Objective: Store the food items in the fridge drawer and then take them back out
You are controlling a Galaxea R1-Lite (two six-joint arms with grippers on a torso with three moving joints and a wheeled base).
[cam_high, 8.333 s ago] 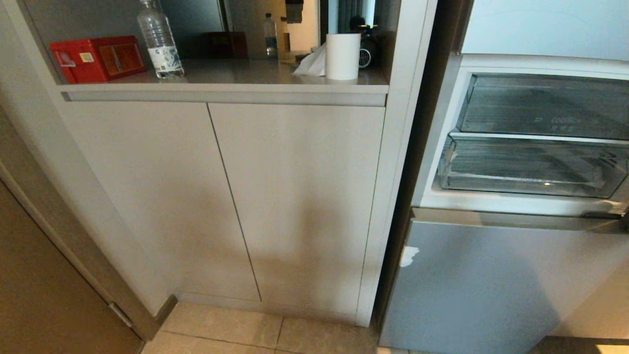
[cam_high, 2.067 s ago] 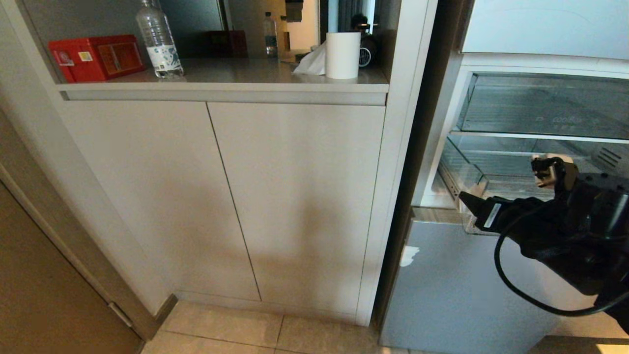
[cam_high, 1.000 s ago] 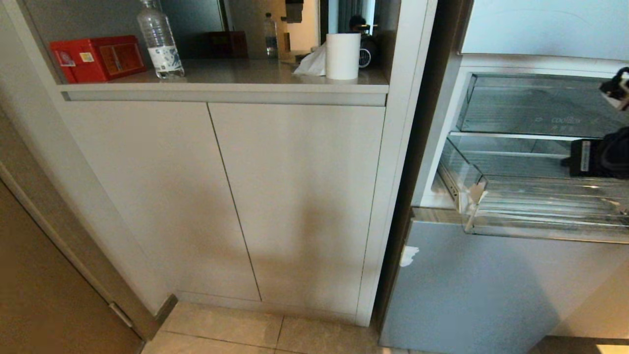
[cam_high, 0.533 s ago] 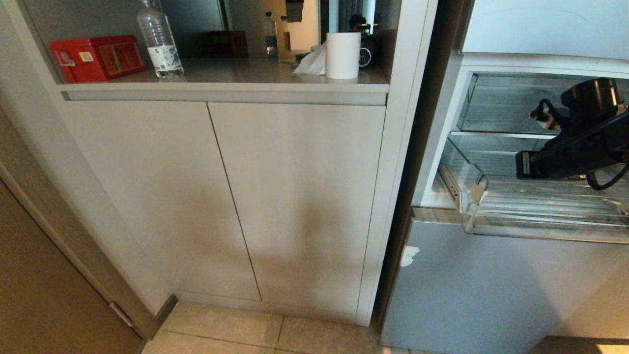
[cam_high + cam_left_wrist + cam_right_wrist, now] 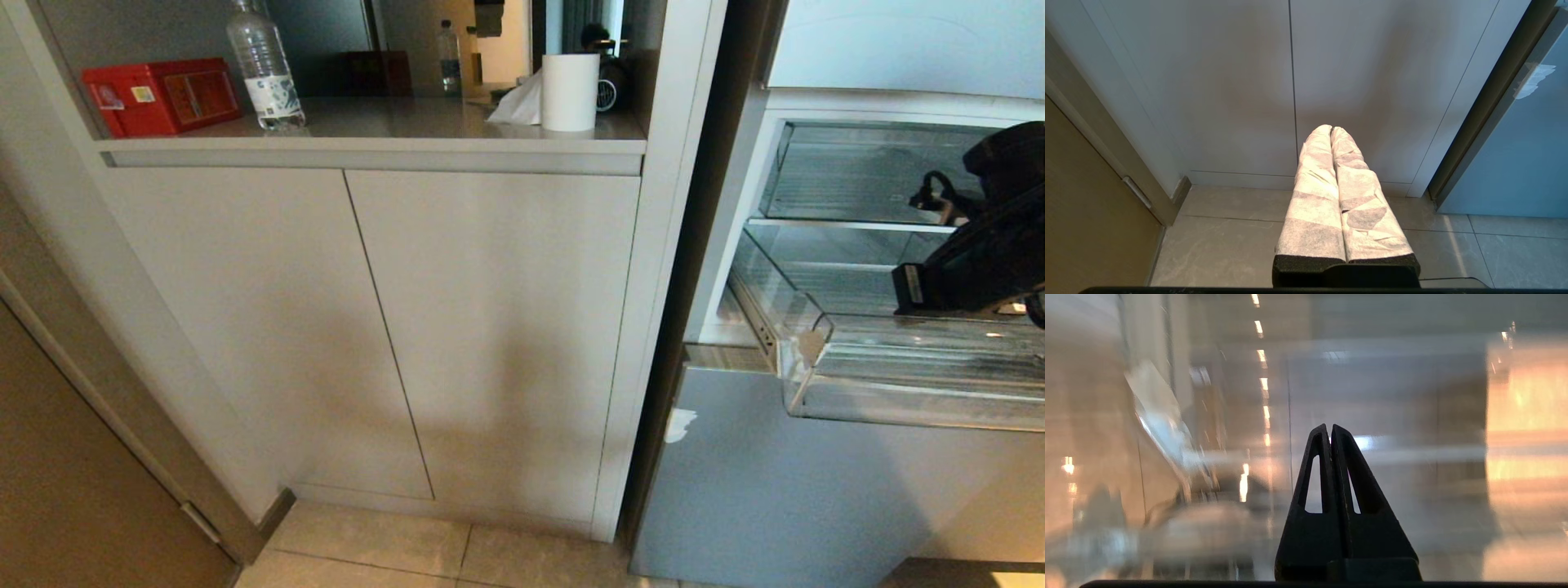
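I see the fridge drawer [image 5: 914,384] pulled out w/ my right hand [image 5: 906,287] just above its inside, fingers pressed together, holding nothing. My left hand [image 5: 1331,130] hangs near the cabinet doors [image 5: 1290,81], also closed. No fruit is in view.

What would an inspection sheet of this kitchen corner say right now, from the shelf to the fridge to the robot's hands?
Surface: grey countertop above closed cabinet doors; tiled floor below.
Job's things: fridge drawer pulled out, transparent; no food items seen in any view.
Clutter: red box, water bottle, paper roll on the countertop.
Grippers: right gripper shut, empty, inside the fridge above the drawer; left gripper shut, cloth-wrapped, parked low, facing the cabinet doors.
Cables: black cable looped at the right arm's wrist.
Surroundings: open fridge with upper clear drawer; closed lower fridge door.
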